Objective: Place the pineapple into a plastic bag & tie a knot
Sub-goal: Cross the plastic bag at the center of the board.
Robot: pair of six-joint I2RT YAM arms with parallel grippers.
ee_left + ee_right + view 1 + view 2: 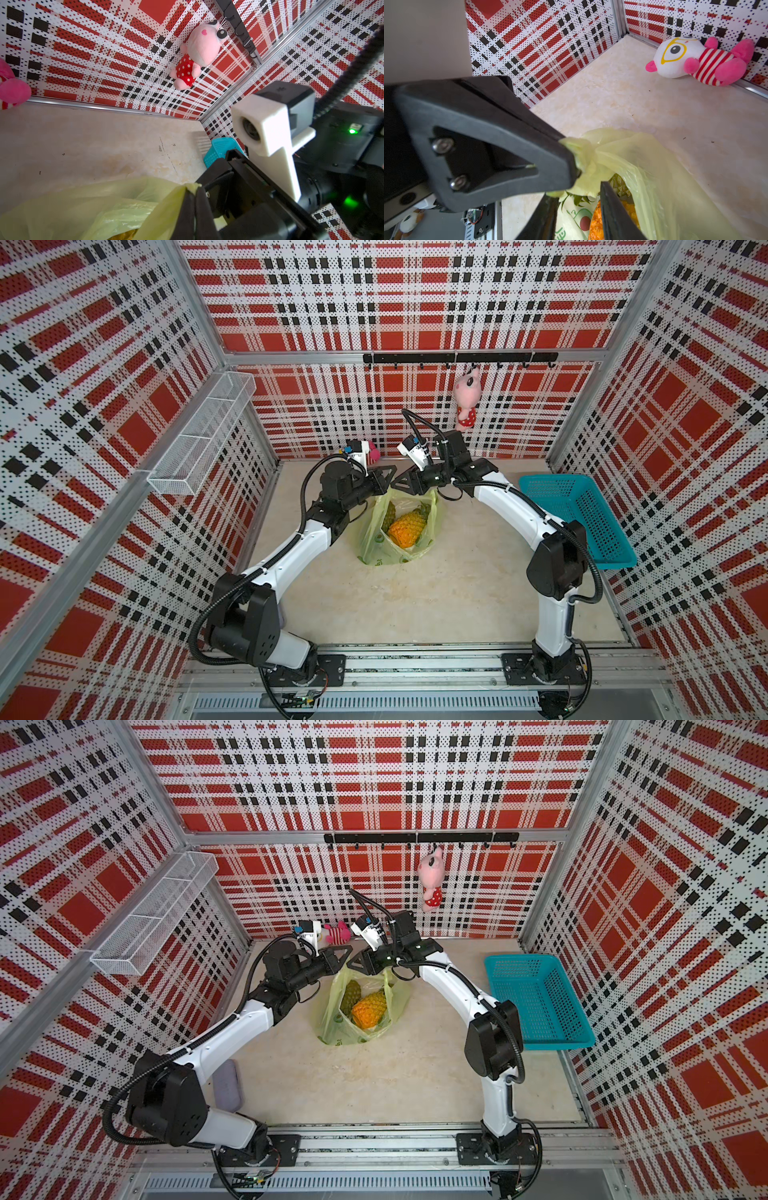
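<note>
Pineapple [407, 526] already in the bag [374, 549], mid-desk [415, 601], L jaws pinching a strap [577, 145] at the bag's 12 o'clock, R jaws part-spread right beside, clamping nothing afaict, so knot not tied yet.

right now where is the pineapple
In a top view the pineapple lies inside the plastic bag at the middle of the table, with the turquoise basket off to the robot's right.
</note>
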